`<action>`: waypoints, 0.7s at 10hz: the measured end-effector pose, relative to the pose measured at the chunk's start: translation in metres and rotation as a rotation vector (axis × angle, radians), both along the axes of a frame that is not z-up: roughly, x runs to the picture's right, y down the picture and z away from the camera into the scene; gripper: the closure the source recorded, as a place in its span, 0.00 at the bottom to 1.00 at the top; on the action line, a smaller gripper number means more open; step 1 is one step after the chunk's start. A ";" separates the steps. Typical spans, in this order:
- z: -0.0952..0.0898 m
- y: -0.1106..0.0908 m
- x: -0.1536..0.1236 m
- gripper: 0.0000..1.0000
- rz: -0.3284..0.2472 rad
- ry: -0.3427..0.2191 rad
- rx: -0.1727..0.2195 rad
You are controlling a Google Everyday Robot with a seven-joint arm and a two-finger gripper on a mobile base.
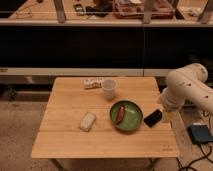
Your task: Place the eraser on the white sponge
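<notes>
Looking through the camera view, the only one, the green bowl (132, 119) on the tabletop (65, 140) serves as the marker. The eraser (153, 118) lies flat just to the right of the bowl as seen here, close to the tabletop's right edge. Its long axis slants from lower left to upper right. The tool (164, 111) hangs at the end of the single arm (186, 89), also right of the bowl, at the eraser's upper right end; whether it touches the block cannot be told. Its jaws stand wide and nothing appears gripped. The white sponge (87, 121) rests left of the bowl, well apart from the eraser, with the bowl between them. So the eraser lies down and to the left of the tool. By my judgement the grasp is not yet made: the tool should come down and close across the eraser's short side, then lift it and carry it leftward past the bowl to the sponge.
</notes>
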State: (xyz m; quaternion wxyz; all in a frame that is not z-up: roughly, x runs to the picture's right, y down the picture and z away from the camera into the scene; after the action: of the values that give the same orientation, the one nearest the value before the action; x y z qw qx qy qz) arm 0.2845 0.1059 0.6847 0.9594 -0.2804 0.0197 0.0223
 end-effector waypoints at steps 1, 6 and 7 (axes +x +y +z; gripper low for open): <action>0.000 0.000 0.000 0.35 -0.003 0.001 0.000; 0.056 0.034 -0.009 0.35 0.058 -0.119 -0.042; 0.067 0.037 -0.007 0.35 0.080 -0.147 -0.044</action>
State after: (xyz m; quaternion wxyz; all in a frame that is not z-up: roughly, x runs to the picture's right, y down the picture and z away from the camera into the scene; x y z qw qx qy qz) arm 0.2777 0.1433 0.7514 0.9503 -0.3027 -0.0617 0.0394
